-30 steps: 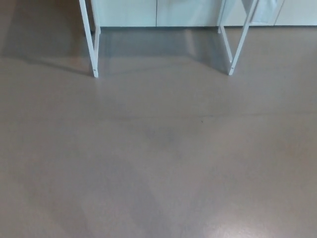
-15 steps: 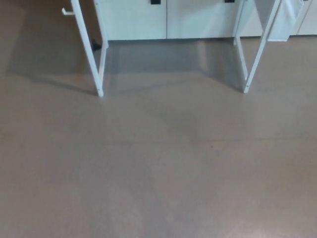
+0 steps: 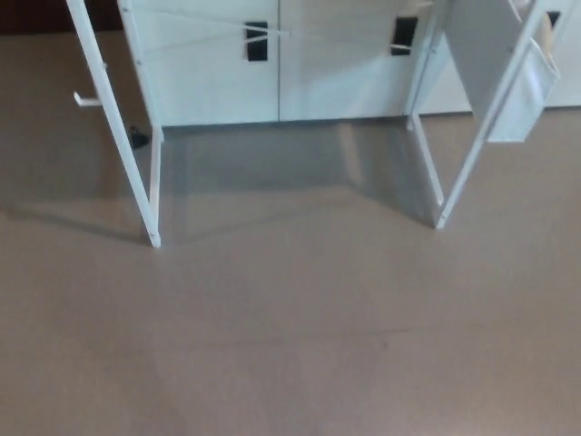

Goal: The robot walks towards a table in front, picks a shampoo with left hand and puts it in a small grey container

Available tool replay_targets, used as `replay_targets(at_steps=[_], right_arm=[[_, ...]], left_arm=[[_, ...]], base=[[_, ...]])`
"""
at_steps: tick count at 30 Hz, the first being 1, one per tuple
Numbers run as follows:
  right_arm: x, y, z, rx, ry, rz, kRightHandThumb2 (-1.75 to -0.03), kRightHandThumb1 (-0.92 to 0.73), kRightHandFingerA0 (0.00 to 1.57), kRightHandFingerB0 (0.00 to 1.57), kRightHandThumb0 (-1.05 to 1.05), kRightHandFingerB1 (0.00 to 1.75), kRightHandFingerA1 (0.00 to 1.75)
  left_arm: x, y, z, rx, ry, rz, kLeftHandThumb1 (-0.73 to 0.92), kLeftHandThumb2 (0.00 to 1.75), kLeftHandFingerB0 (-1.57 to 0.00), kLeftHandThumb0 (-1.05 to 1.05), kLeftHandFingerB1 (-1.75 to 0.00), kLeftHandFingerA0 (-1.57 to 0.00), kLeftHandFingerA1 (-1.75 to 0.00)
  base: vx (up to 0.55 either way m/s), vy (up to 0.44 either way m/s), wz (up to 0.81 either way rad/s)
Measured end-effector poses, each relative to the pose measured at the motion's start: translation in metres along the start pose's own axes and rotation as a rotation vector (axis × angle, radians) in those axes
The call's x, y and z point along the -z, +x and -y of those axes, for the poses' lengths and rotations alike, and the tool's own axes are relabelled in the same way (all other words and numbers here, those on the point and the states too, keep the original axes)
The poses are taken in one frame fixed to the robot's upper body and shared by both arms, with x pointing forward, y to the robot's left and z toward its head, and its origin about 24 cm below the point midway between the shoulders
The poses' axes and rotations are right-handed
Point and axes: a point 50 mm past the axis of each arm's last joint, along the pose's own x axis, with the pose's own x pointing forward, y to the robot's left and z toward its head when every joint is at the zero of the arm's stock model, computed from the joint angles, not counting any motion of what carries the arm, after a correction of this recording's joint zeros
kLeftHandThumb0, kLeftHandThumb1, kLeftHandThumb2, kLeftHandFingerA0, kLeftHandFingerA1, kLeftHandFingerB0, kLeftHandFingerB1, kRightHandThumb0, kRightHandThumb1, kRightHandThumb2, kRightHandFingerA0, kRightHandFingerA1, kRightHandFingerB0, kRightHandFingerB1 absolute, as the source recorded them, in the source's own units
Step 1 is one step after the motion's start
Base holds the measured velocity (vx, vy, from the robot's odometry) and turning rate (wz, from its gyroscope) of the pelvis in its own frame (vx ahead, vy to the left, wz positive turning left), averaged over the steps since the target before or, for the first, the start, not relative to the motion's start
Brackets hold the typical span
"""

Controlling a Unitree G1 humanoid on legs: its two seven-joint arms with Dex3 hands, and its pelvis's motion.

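White bench legs (image 3: 153, 222) are seen at 10 and 2 o'clock on the brown floor (image 3: 290, 354), backed by white cabinets (image 3: 209, 82) at 12, while the left hand, right hand and shampoo lie out of view, so their state and place cannot be told.

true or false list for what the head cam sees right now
1. A white table leg stands on the floor. True.
2. The shampoo is in view. False: no bottle shows anywhere.
3. Neither of the robot's hands is in view. True.
4. The cabinet behind has a black handle. True.
5. The floor is bright blue. False: it is a dull brown-grey.
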Motion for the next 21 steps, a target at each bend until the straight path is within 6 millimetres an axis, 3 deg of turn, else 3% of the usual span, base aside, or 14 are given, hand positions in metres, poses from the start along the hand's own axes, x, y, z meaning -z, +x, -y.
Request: replay_targets(at_steps=[10,21], right_arm=[[-0.003,0.001,-0.004,-0.011,-0.015,0.009,-0.58,-0.61,0.72,0.5,-0.23,0.4,0.48],[-0.003,0.001,-0.011,-0.036,-0.049,0.006,-0.58,-0.6,0.77,0.52,-0.23,0.41,0.49]], left_arm=[[0.006,-0.002,-0.002,-0.004,0.013,-0.02,0.65,0.58,-0.43,-0.13,-0.4,-0.54,-0.47],[0.0,0.0,0.0,0.002,0.028,-0.006,0.65,0.59,-0.44,-0.13,-0.4,-0.6,-0.48]], base=[[0.52,-0.068,0.23],[0.48,0.169,-0.29]])
